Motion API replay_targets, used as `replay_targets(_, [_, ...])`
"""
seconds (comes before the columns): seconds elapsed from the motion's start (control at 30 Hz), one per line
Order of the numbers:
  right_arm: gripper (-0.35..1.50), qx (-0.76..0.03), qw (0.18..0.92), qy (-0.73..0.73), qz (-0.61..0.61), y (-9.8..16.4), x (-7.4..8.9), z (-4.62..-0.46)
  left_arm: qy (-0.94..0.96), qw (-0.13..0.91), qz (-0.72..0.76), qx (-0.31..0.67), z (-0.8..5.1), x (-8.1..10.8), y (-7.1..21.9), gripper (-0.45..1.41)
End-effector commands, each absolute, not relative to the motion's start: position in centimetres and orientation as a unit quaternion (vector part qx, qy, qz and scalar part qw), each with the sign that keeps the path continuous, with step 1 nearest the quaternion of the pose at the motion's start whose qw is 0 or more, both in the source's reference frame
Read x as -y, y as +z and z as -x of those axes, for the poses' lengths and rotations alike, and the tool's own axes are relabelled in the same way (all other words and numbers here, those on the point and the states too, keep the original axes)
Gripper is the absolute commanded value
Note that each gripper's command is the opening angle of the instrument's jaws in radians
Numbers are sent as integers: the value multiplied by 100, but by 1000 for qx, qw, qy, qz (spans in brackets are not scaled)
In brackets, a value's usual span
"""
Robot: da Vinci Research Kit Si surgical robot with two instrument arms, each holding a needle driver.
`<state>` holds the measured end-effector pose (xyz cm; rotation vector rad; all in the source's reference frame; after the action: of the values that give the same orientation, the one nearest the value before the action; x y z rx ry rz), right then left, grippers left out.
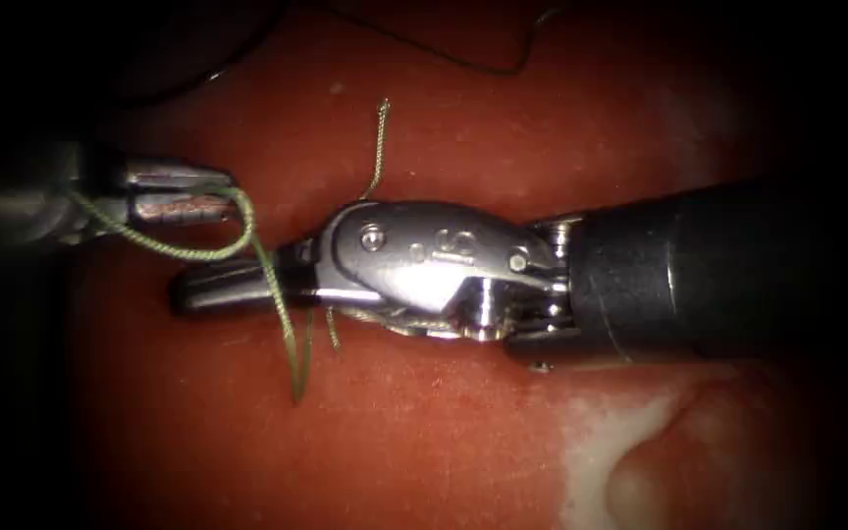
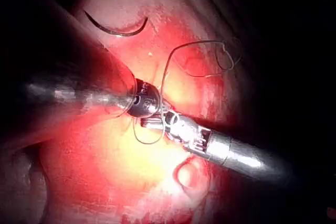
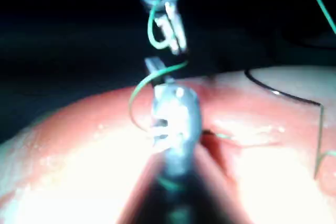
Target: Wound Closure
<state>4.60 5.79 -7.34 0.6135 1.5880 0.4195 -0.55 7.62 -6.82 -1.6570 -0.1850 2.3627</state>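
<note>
- Nearest the endoscope, the tissue (image 1: 424,442) is red and wet, with a pale patch (image 1: 620,451) towards its right side.
- Just beyond that, the right tool (image 1: 198,292) reaches in from the right and lies low over the tissue. Its 2 jaws are pressed together and point left.
- Green thread (image 1: 188,253) crosses the right tool's jaws once and dips in a bend just on the near side of them, then turns back up under them. Whether those jaws pinch anything cannot be told.
- Left of the right tool's jaws and a little farther back, the left tool (image 1: 223,196) has its jaws closed on the thread. From its tip the strand curves round in a loop towards the right tool.
- A short loose strand (image 1: 379,147) stands up from the tissue behind the right tool's wrist.
- Farthest off, the left wrist view adds what the endoscope view leaves unclear. The needle (image 2: 118,31) lies free on the tissue, well apart from both tools and held by neither.
- The right wrist view gives the same dark curve lying flat on the tissue surface, off to one side of the right tool.
- 1 thin dark strand (image 1: 463,61) trails across the far edge of the tissue.
</note>
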Motion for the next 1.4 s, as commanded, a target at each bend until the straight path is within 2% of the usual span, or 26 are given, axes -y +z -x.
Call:
replay_targets(0.03, [-35, -702, 629, 190, -274, -731, -576, -464, 810, 114, 572, 66, 55, -756, -662, -35])
replay_targets(0.43, [-35, -741, 562, 227, -288, -731, -573, -461, 800, 74, 589, 88, 51, -726, -625, -35])
replay_targets(0.7, [-35, -744, 547, 273, -272, -726, -581, -457, 789, 61, 604, 97, 65, -713, -636, -35])
replay_targets(0.77, [-15, -743, 540, 290, -268, -725, -583, -456, 789, 59, 604, 96, 74, -708, -635, -35])
replay_targets(0.9, [46, -737, 543, 327, -235, -724, -588, -448, 787, 52, 607, 99, 98, -699, -634, -35])
replay_targets(0.97, [46, -734, 544, 341, -223, -724, -588, -444, 786, 50, 607, 100, 108, -699, -634, -35])
replay_targets(1.07, [64, -717, 549, 383, -197, -724, -585, -437, 786, 50, 608, 99, 124, -703, -632, -35])
replay_targets(1.17, [71, -696, 564, 408, -173, -726, -580, -428, 785, 48, 609, 102, 132, -707, -629, -35])
replay_targets(1.33, [68, -675, 580, 435, -141, -727, -578, -411, 787, 53, 606, 97, 130, -714, -625, -35])
replay_targets(1.4, [61, -665, 580, 454, -126, -725, -578, -404, 787, 57, 606, 97, 128, -716, -623, -35])
